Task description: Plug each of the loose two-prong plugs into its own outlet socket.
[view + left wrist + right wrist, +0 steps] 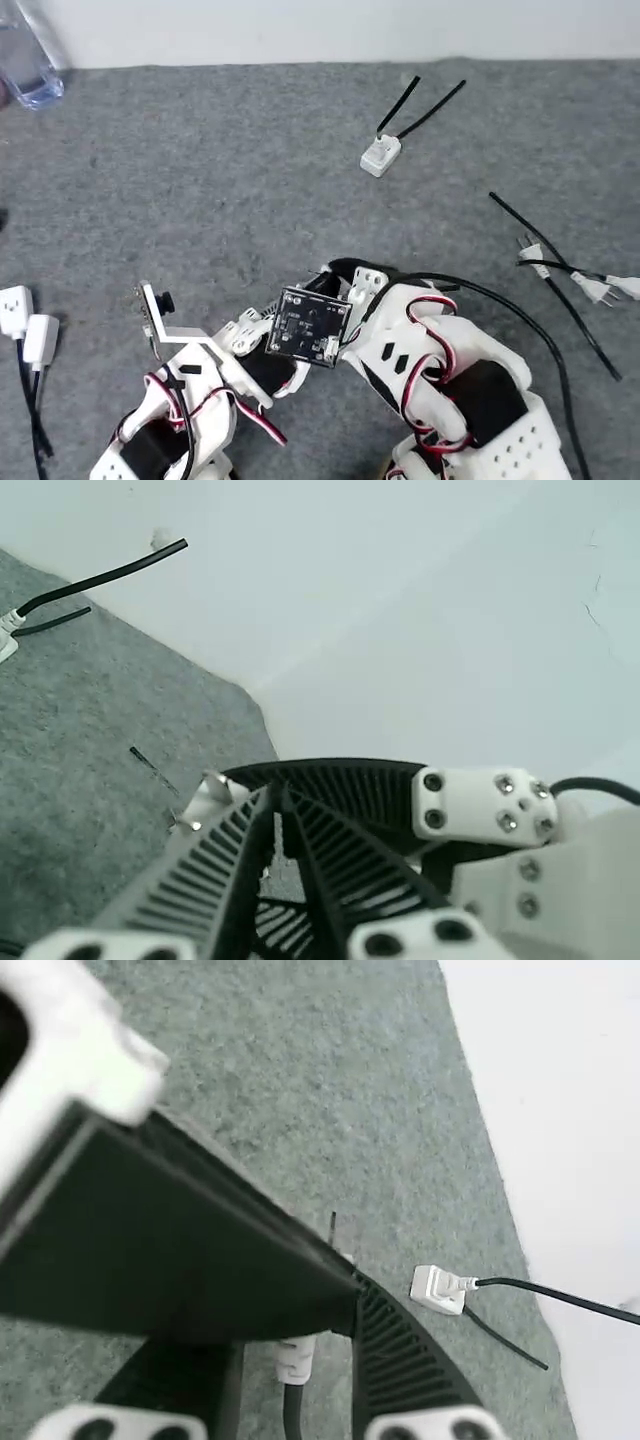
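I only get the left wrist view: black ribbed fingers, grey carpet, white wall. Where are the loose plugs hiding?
Observer: The high view shows white two-prong plugs on thin black cables, lying on the grey carpet near that view's right edge.
Operator: And sockets for them?
Observer: Two white rectangular socket blocks on black cables lie side by side at the high view's left edge.
Operator: What's the other arm up to?
Observer: The right gripper is shut, with a third white socket block on the carpet beyond its tip.
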Available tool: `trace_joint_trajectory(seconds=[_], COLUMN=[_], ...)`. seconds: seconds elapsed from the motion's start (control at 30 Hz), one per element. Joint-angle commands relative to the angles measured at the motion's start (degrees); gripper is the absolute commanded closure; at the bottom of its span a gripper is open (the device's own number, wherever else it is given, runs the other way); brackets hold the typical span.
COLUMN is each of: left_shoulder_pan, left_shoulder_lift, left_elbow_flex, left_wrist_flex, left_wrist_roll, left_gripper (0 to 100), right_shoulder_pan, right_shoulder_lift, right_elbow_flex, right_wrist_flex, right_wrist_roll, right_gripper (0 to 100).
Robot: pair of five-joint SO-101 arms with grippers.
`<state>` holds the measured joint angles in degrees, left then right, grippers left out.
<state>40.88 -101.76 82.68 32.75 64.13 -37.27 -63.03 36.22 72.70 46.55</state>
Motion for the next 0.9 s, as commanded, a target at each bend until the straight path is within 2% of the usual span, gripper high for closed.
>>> trace_joint_trajectory(seconds=[0.0, 0.33, 0.87], left_shoulder_pan=[0.1, 0.1, 0.1], left_shoulder_lift=[0.2, 0.2, 0.2], left_elbow_flex=[-0.2, -0.1, 0.0], left_wrist_flex=[0.0, 0.0, 0.1], left_wrist_roll=[0.4, 0.4, 0.4], left_gripper=[99, 99, 99], right_shoulder_pan=[-0.6, -0.8, -0.8], right_shoulder_lift=[-0.6, -9.4, -9.6], right_elbow_flex=[-2.9, -2.7, -3.2], right_wrist_flex=[1.3, 4.4, 4.7], right_wrist_roll=[0.1, 0.4, 0.0], right_gripper=[99.1, 99.1, 99.1])
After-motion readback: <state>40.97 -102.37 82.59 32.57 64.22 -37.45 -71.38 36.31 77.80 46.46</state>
